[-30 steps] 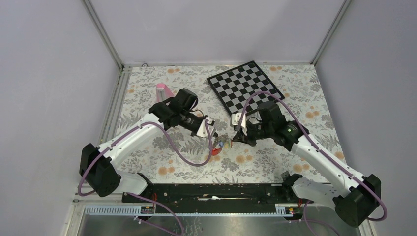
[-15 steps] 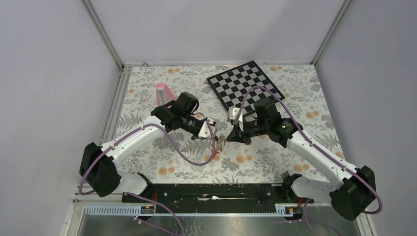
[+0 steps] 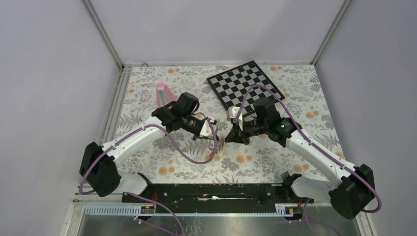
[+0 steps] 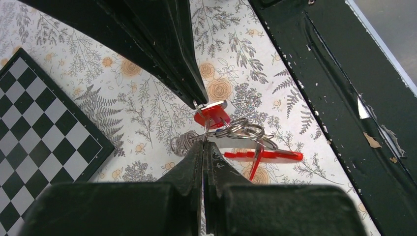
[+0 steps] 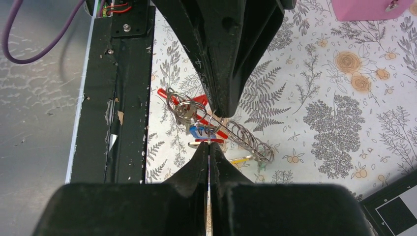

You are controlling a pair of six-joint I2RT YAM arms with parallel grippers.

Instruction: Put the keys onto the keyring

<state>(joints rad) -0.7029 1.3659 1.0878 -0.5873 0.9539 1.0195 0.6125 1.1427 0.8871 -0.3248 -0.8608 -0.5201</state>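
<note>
Grippers were tip to tip over the table's middle. Right gripper (image 5: 209, 145) was clamped on the red-tagged key (image 4: 212, 116). Left gripper (image 4: 203, 140) was pinched closed on a thin wire loop (image 4: 205, 132) (couldn't tell if it was a split ring or the keyring's grey side). Keyring (image 4: 263, 155) sat just below the tips, other keys (image 5: 195, 131) bunched against it. My read for doing this step well: left stays rigid, right feeds the key's hole along the wire in small moves, no twisting, and no release until it's visibly threaded.
</note>
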